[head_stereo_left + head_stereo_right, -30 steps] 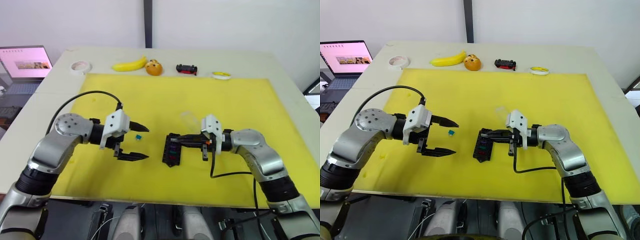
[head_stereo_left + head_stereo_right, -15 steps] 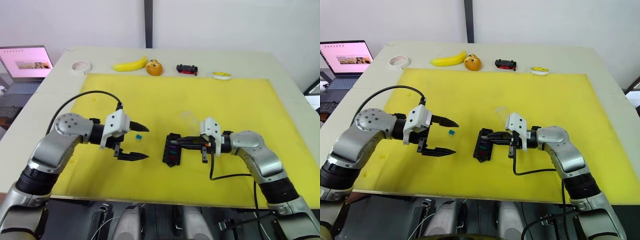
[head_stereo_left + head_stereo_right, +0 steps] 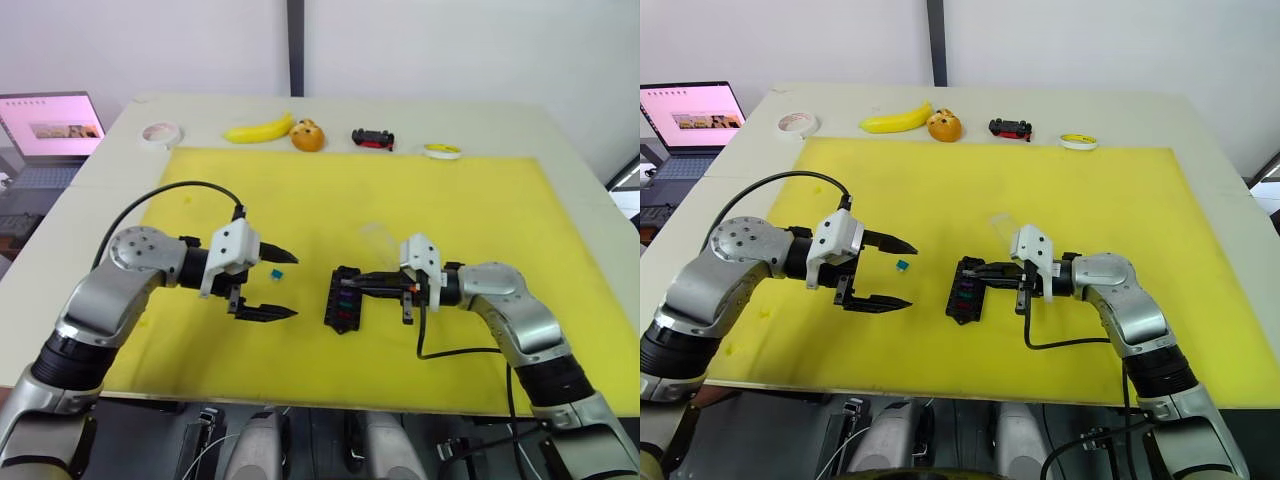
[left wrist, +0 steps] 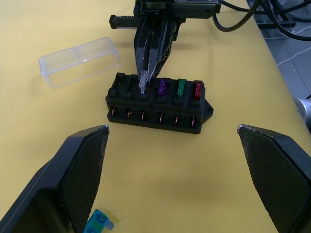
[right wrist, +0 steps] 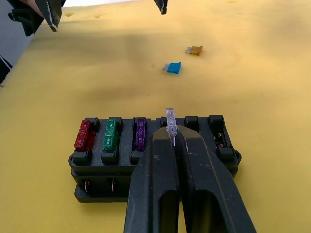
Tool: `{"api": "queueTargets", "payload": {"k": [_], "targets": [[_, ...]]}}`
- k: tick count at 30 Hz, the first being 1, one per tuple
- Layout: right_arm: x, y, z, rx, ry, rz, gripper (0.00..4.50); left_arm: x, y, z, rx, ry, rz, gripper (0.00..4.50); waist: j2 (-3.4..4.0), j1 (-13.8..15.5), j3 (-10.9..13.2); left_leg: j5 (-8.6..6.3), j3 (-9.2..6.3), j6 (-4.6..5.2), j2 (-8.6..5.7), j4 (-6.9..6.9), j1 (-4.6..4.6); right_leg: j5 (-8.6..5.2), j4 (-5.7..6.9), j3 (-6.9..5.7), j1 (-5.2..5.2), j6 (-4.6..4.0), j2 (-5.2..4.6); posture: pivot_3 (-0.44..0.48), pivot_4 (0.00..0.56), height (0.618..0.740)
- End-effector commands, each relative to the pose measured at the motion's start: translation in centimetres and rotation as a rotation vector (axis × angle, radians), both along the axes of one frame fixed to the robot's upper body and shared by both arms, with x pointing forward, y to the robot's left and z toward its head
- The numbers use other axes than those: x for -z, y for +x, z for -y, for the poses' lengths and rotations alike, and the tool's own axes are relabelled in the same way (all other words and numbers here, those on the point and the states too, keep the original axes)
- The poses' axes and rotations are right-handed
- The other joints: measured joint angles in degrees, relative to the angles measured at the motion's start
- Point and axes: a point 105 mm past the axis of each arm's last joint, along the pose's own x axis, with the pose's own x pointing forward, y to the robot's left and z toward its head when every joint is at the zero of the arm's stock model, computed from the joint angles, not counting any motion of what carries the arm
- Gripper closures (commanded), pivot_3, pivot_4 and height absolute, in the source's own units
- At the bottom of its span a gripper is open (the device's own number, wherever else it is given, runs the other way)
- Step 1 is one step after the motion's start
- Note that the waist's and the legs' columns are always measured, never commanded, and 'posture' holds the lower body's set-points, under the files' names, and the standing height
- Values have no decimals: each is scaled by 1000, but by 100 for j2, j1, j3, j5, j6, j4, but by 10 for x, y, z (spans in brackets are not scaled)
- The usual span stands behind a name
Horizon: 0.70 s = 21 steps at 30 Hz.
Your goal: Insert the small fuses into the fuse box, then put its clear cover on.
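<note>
- We see the black fuse box (image 3: pixel 346 299) lying on the yellow mat (image 3: pixel 480 210), a little below the middle of the left eye view.
- Three of its slots are filled: a red fuse (image 5: pixel 85 134), a green fuse (image 5: pixel 112 134) and a purple fuse (image 5: pixel 140 133) sit side by side at one end of the row.
- Our right hand (image 5: pixel 171 127) comes in from the right of the head views, its two fingers pressed together on a clear grey-white fuse (image 5: pixel 170 120).
- That fuse stands upright over the slot next to the purple one; we cannot tell whether its blades have entered the slot.
- Our left hand (image 3: pixel 275 285) hovers left of the fuse box, well apart from it, with its fingers spread wide and nothing between them.
- A teal fuse (image 3: pixel 277 271) lies loose on the mat in the gap between those open fingers as the head views show it.
- A brown fuse (image 5: pixel 194 49) lies on the mat near the teal one, in the upper part of the right wrist view.
- The clear cover (image 4: pixel 80 60) rests on the mat just beyond the fuse box, apart from it, open side up as far as we can judge.
- Along the far edge of the counter (image 3: pixel 560 140) sit a roll of tape (image 3: pixel 160 132), a banana (image 3: pixel 259 129), an orange (image 3: pixel 308 135), a toy car (image 3: pixel 373 137) and a small yellow roll (image 3: pixel 442 151).
- A laptop (image 3: pixel 50 125) stands open at the upper left of the left eye view, off the counter.
</note>
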Motion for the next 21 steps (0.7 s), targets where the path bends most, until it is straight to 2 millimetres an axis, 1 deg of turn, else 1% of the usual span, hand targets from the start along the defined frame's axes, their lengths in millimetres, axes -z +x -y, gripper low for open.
{"api": "queueTargets", "payload": {"k": [1, 9, 14, 18, 21], "targets": [[1, -1, 2, -11, -29, 20, 4500, -9, -1, 3, 20, 0, 48, 45, 0, 0, 0, 0, 0, 0, 0, 0, 0, 0, 0, 0, 1, 0, 0, 0, 150, 737], [8, 2, 3, -9, -62, 31, 4500, -10, 1, 4, 12, -3, 56, 45, 0, -1, -1, 0, 0, 0, 0, 0, 12, 0, 0, 0, 13, 0, 0, 0, 150, 737], [14, 0, -1, -26, -99, 25, 4500, -11, 0, 4, 7, -6, 59, 45, 0, -8, -1, -2, 0, 3, 0, -7, 73, -2, -7, 0, 70, -1, 2, 0, 150, 737], [19, -1, 1, -32, -140, 20, 4500, -10, 1, 2, -1, -3, 61, 45, 0, -10, -2, -2, -1, 3, 2, -7, 74, -2, -7, 1, 70, -1, 4, 0, 150, 737], [19, -1, 2, -28, -145, 14, 4500, -10, 1, 2, -2, -3, 59, 45, -1, -7, -5, -2, 0, 3, 2, -7, 74, -2, -7, 1, 71, -1, 4, 0, 150, 737]]}}
